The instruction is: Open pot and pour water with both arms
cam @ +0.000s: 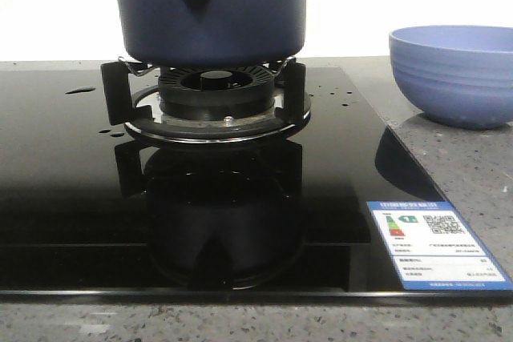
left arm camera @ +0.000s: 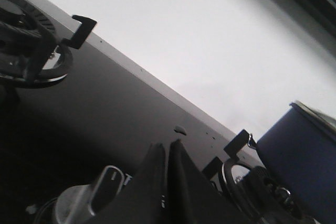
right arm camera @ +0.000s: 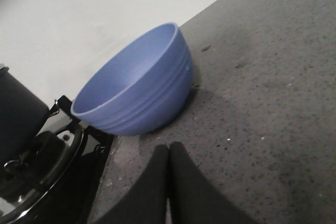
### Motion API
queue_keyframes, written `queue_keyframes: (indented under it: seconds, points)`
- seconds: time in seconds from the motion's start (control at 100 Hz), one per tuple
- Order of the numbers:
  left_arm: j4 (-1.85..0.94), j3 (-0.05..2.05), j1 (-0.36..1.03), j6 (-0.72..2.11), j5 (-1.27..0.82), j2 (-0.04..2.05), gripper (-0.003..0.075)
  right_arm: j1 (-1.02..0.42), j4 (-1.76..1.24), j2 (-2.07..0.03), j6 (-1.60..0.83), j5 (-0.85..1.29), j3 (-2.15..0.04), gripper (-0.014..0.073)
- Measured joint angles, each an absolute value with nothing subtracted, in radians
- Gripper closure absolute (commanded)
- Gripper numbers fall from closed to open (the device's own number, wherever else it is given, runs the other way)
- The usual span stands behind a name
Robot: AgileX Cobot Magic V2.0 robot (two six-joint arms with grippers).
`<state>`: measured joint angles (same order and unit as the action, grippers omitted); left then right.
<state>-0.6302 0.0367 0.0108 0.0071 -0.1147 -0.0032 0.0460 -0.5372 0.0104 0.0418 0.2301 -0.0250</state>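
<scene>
The dark navy pot (cam: 210, 7) stands on the burner grate (cam: 204, 98) of the black glass hob, its handle socket with a round hole facing the camera; its top is cut off by the frame. In the left wrist view the pot (left arm camera: 300, 156) is off to one side, and my left gripper (left arm camera: 168, 148) is shut with nothing in it above the black glass, away from the pot. Over the grey counter my right gripper (right arm camera: 168, 150) is also shut and empty, a short way from the periwinkle bowl (right arm camera: 137, 85). Neither gripper appears in the front view.
The ribbed periwinkle bowl (cam: 453, 74) sits on the speckled counter to the right of the hob. A control knob (left arm camera: 97, 190) is close beside my left fingers. A second burner (left arm camera: 26, 51) lies farther along the hob. An energy label (cam: 433, 250) sticks to the hob's front right corner.
</scene>
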Motion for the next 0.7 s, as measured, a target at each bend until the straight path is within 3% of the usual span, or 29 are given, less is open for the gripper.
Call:
queue_keyframes:
  seconds: [0.17,0.37,0.55,0.63,0.7]
  points:
    - [-0.489,0.201,0.011,0.026,-0.262,0.032,0.0739,0.046,-0.46,-0.026,0.006,0.352,-0.185,0.0644]
    - [-0.463,0.436,0.013,0.236,-0.467,0.214,0.0739,0.046,-0.422,-0.246,-0.138,0.532,-0.376,0.0645]
    - [-0.48,0.55,0.099,0.325,-0.506,0.328,0.0738,0.046,-0.413,-0.419,-0.25,0.643,-0.517,0.0643]
    - [-0.482,0.578,0.152,0.354,-0.508,0.367,0.0722,0.046,-0.413,-0.463,-0.26,0.655,-0.554,0.0597]
    - [-0.489,0.599,0.199,0.37,-0.508,0.399,0.0666,0.046,-0.416,-0.486,-0.264,0.662,-0.577,0.0498]
